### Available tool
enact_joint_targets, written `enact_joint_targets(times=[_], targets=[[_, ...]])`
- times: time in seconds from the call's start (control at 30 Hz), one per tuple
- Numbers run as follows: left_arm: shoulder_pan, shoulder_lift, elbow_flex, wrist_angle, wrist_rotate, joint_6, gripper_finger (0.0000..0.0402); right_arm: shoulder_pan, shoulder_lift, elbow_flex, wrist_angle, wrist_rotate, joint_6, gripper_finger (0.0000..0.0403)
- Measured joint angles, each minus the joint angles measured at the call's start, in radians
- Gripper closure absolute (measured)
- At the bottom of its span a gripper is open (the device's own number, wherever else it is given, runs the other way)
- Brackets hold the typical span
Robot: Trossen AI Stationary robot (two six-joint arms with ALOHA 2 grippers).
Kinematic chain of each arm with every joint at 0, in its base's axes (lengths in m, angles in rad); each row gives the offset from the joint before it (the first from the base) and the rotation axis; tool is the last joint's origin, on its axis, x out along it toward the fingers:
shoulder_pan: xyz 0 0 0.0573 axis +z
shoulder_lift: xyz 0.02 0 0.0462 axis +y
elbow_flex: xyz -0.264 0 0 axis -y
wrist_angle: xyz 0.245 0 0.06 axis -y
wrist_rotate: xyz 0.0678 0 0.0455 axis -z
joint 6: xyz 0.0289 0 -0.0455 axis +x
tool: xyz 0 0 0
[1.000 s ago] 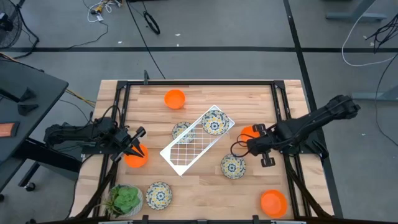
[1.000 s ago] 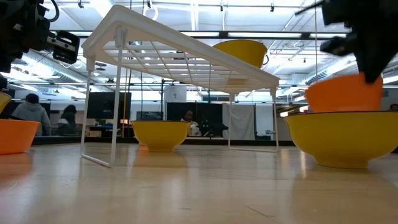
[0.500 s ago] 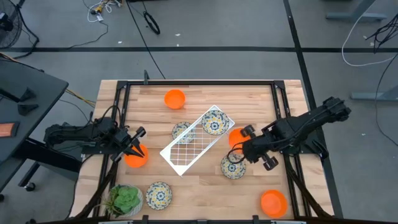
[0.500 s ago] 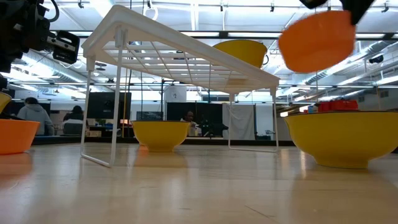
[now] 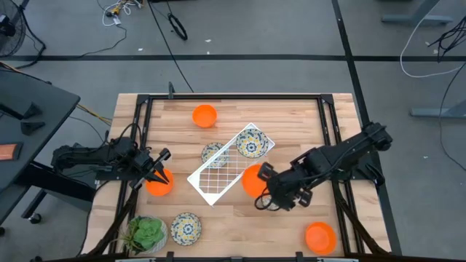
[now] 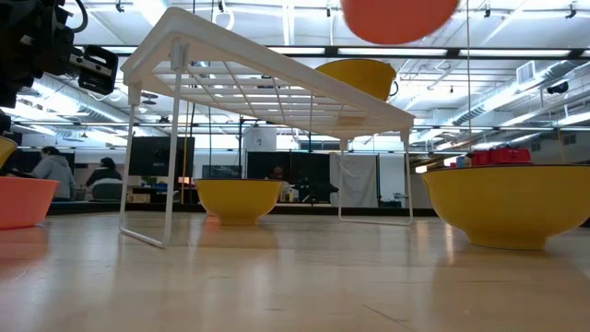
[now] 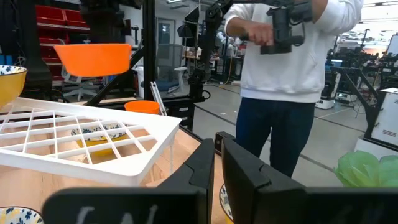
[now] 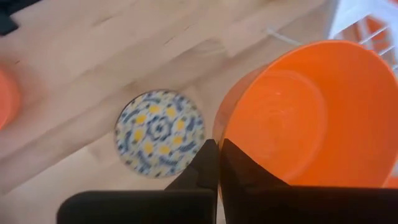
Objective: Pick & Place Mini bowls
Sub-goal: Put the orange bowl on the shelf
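My right gripper (image 8: 218, 163) pinches the rim of an orange bowl (image 5: 253, 180), held in the air beside the rack (image 5: 230, 163). My arm hides a floral bowl (image 8: 160, 133) from above. My left gripper (image 5: 162, 175) sits nearly closed by the table's left edge. No writing is readable.

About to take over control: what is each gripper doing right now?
Left gripper: closed, parked by an orange bowl at the table's left edge; not holding it.
Right gripper: closed on the rim of an orange bowl, held in the air beside the white rack.
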Motion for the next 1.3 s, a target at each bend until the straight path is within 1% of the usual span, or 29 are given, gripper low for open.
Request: enact_joint_targets(times=[0.13, 0.27, 0.37, 0.5, 0.63, 0.87, 1.1, 1.3], targets=[[0.0, 0.0, 0.0, 0.0, 0.0, 0.0, 0.0365, -0.021, 0.054, 0.077, 0.003, -0.001, -0.033, 0.0403], [0.0, 0.0, 0.0, 0.0, 0.0, 0.0, 0.0365, -0.045, 0.101, 0.127, 0.021, 0.001, -0.076, 0.0403], [0.0, 0.0, 0.0, 0.0, 0.0, 0.0, 0.0365, -0.058, 0.127, 0.14, 0.067, 0.002, -0.122, 0.0403], [0.0, 0.0, 0.0, 0.0, 0.0, 0.0, 0.0365, -0.069, 0.145, 0.142, 0.171, 0.005, -0.173, 0.0403], [0.0, 0.0, 0.0, 0.0, 0.0, 0.0, 0.0365, -0.087, 0.162, 0.142, 0.242, 0.006, -0.169, 0.0403], [0.0, 0.0, 0.0, 0.0, 0.0, 0.0, 0.0365, -0.14, 0.2, 0.142, 0.315, 0.008, -0.1, 0.0403], [0.0, 0.0, 0.0, 0.0, -0.001, 0.0, 0.0365, -0.187, 0.25, 0.142, 0.327, 0.008, -0.09, 0.0403], [0.0, 0.0, 0.0, 0.0, -0.002, 0.0, 0.0365, -0.193, 0.288, 0.142, 0.324, 0.007, -0.125, 0.0403]])
